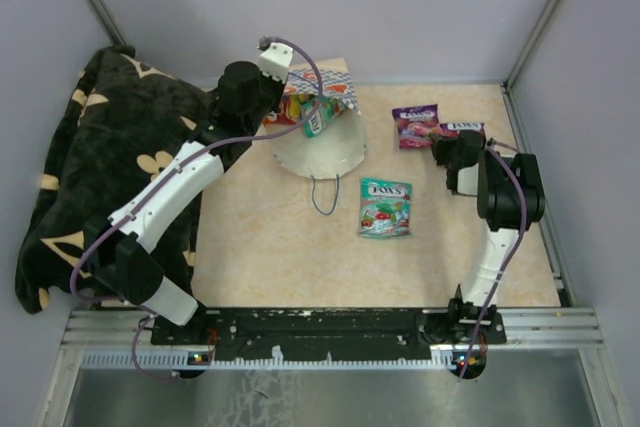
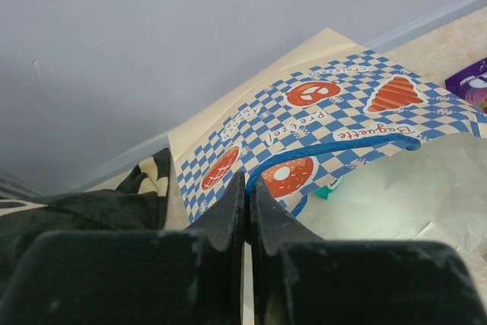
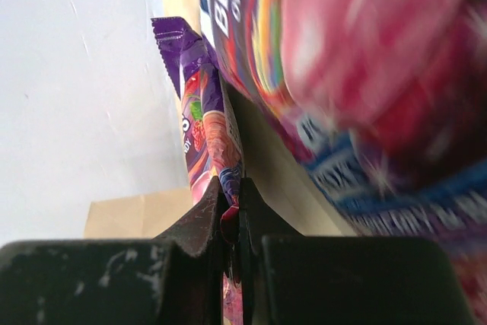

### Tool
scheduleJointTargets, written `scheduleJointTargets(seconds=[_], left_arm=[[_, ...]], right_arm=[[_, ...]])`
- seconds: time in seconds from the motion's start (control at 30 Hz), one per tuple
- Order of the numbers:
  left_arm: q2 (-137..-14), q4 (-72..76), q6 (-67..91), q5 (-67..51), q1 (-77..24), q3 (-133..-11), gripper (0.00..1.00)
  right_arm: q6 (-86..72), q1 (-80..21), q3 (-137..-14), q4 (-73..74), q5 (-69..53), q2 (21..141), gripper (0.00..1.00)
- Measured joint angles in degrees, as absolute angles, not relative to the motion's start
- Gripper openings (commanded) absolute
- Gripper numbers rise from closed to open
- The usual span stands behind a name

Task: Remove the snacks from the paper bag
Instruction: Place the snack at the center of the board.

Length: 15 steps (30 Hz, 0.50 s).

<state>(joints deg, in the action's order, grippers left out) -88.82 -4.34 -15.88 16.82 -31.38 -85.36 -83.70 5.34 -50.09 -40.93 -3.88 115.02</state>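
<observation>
- The paper bag (image 1: 325,147) sits at the far middle of the table (image 1: 450,267), its white inside turned up toward the top camera and its checkered band (image 2: 342,116) on the far side.
- The left claw (image 2: 247,188) is pressed together at the bag's far left rim, with a blue string handle (image 2: 335,146) coming out from between its fingers.
- An orange packet (image 1: 288,109) and a green packet (image 1: 315,122) show at the bag's far left part, just beside that claw.
- A second string loop (image 1: 322,197) droops from the bag's near edge onto the table.
- The right claw (image 3: 230,203) is clamped on the edge of a purple packet (image 3: 204,112) at the far right.
- A purple-pink packet (image 1: 415,127) lies flat just right of it.
- A teal packet (image 1: 385,207) lies flat near the middle, just right of the loop.
- A black flowered blanket (image 1: 100,167) is heaped on the left.
</observation>
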Motion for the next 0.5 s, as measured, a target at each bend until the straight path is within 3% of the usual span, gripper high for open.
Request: scheduleJointTargets(seconds=[0.23, 0.33, 0.4, 0.43, 0.5], left_arm=[[-89.41, -4.95, -15.90, 16.80, -31.38, -86.13, 0.05], [-89.89, -5.21, -15.92, 16.80, -31.38, -86.76, 0.05], [-90.13, -5.63, -15.92, 16.80, -31.38, -87.24, 0.05], [-90.24, -5.65, -15.94, 16.78, -31.38, -87.48, 0.05], [-90.35, -5.78, -15.92, 16.75, -31.38, -87.74, 0.05]], right_arm=[[-84.68, 5.21, -58.87, -37.30, -2.04, 120.09, 0.02], [-84.14, 4.95, -61.21, -36.29, -2.04, 121.16, 0.58], [-83.40, 4.78, -61.69, -35.40, -2.04, 121.14, 0.87], [-82.21, 4.69, -62.15, -34.72, -2.26, 120.99, 0.96], [-79.99, 4.60, -63.13, -32.97, -2.85, 119.48, 0.99]])
